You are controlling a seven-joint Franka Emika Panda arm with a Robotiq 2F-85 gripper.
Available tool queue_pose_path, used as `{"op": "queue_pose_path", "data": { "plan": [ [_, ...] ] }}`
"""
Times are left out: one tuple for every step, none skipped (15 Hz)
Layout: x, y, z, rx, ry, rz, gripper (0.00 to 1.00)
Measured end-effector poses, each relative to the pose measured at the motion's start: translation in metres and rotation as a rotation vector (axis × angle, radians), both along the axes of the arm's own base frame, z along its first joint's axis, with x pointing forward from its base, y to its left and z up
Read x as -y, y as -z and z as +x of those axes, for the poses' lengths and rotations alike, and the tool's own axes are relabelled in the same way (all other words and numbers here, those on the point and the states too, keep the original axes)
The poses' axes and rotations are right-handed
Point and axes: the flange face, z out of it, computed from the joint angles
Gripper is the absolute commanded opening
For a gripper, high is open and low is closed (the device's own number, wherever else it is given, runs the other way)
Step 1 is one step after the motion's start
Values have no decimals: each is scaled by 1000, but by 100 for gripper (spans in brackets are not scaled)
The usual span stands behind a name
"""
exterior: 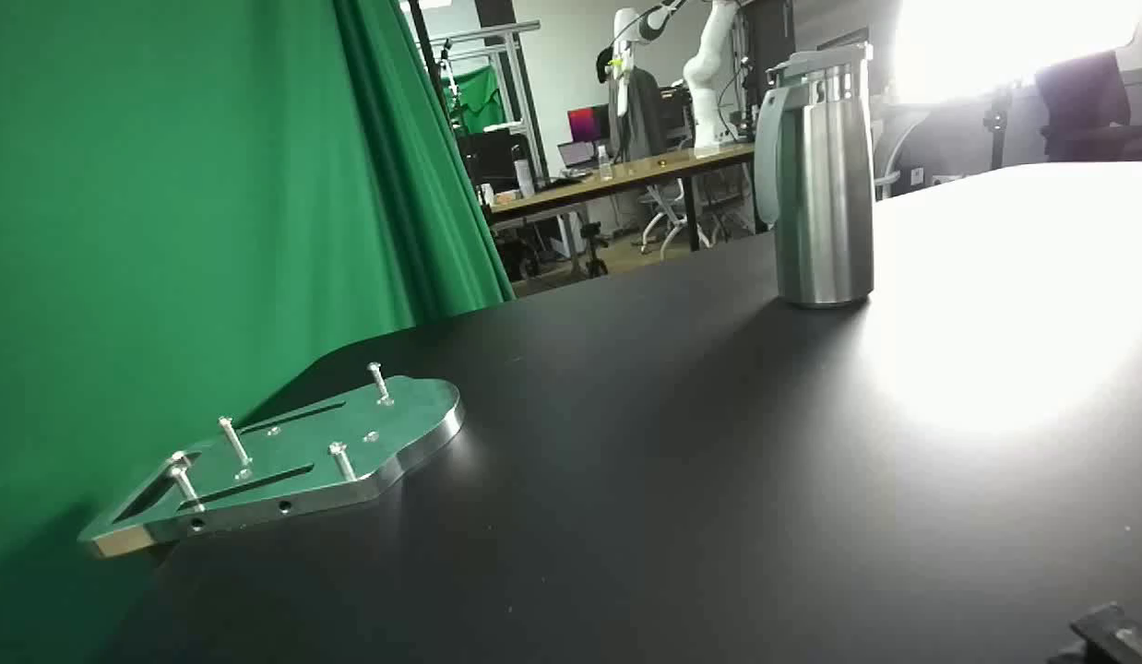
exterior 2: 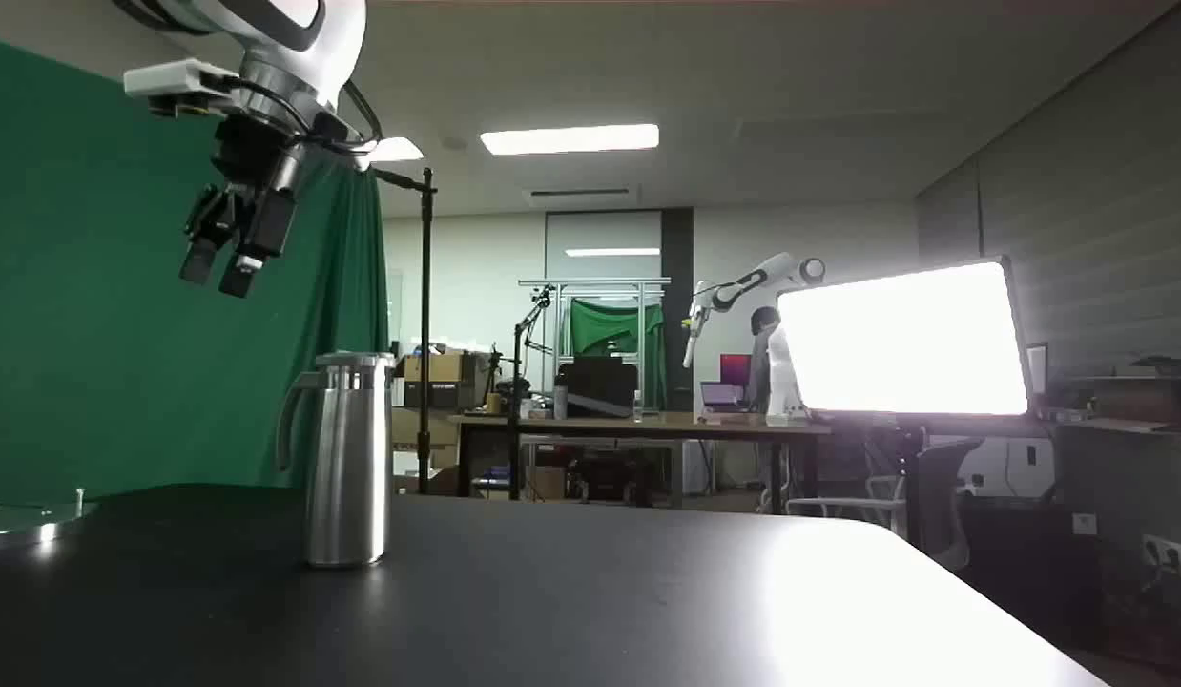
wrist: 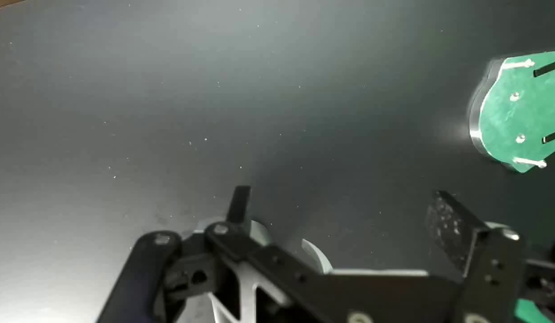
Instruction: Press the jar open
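We find the silvery metal jar [exterior 2: 347, 468] upright on the black desk [exterior 2: 552, 611] in both exterior views, its lid [exterior 2: 355, 360] on top and its handle [exterior 2: 285, 425] at its side; the end effector [exterior 2: 217, 271] hangs higher, clear of the jar, its fingers [wrist: 457, 231] spread wide apart in our wrist view. Well away from the jar, we see a flat plate [exterior: 410, 406] bearing pegs [exterior: 235, 443] near the green curtain [exterior: 211, 184]; a light panel [exterior 2: 901, 343] glows beyond the desk.

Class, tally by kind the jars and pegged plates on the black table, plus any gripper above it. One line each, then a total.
Jar: 1
Pegged plate: 1
Gripper: 1
Total: 3
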Motion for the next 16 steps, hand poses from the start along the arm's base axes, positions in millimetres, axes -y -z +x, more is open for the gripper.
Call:
{"op": "queue_pose_path", "data": {
  "plan": [
    [0, 0, 0, 0, 0, 0, 100],
    [0, 0, 0, 0, 0, 0, 100],
    [0, 0, 0, 0, 0, 0, 100],
    [0, 0, 0, 0, 0, 0, 100],
    [0, 0, 0, 0, 0, 0, 100],
    [0, 0, 0, 0, 0, 0, 100],
    [0, 0, 0, 0, 0, 0, 100],
    [0, 0, 0, 0, 0, 0, 100],
    [0, 0, 0, 0, 0, 0, 100],
    [0, 0, 0, 0, 0, 0, 100],
    [0, 0, 0, 0, -1, 0, 100],
    [1, 1, 0, 1, -4, -6, 100],
    [2, 1, 2, 9, -6, -19, 100],
    [5, 0, 5, 24, -9, -39, 100],
    [9, -1, 8, 41, -13, -63, 100],
    [12, -3, 12, 58, -19, -89, 99]
  ]
}}
